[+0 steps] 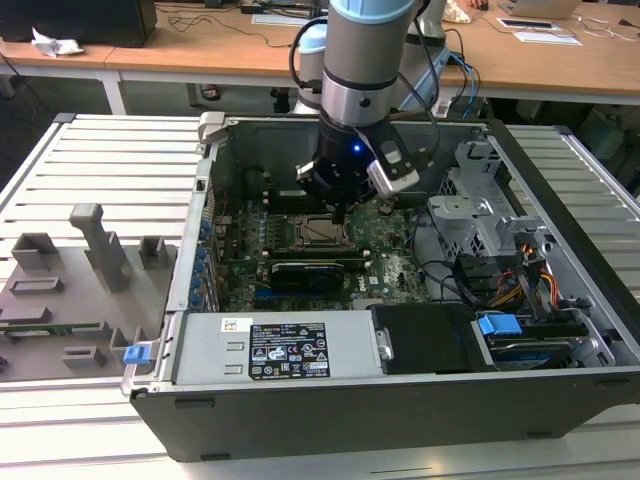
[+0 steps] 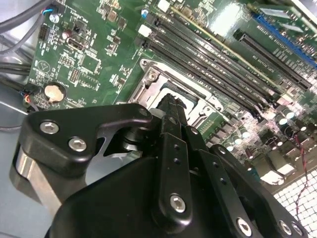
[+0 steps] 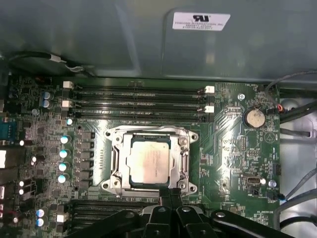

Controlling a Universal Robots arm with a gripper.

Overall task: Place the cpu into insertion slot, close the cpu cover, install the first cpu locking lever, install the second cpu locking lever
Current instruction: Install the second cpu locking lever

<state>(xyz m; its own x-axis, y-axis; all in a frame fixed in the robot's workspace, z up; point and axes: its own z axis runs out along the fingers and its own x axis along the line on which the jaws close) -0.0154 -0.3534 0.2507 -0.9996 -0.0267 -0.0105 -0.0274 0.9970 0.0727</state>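
Chip (image 3: 151,163) seated in socket (image 3: 117,158), cover (image 3: 184,159) down; gripper (image 3: 171,194) pinched narrow, empty, at socket's 6 o'clock edge.

We are looking down on the green motherboard (image 3: 228,148), and the cpu (image 3: 150,163) is sitting flat in the insertion slot (image 3: 117,159), its silver top showing through the cpu cover (image 3: 185,159). Our hand (image 3: 171,192) is hovering at the socket's near edge, fingertips pressed together.
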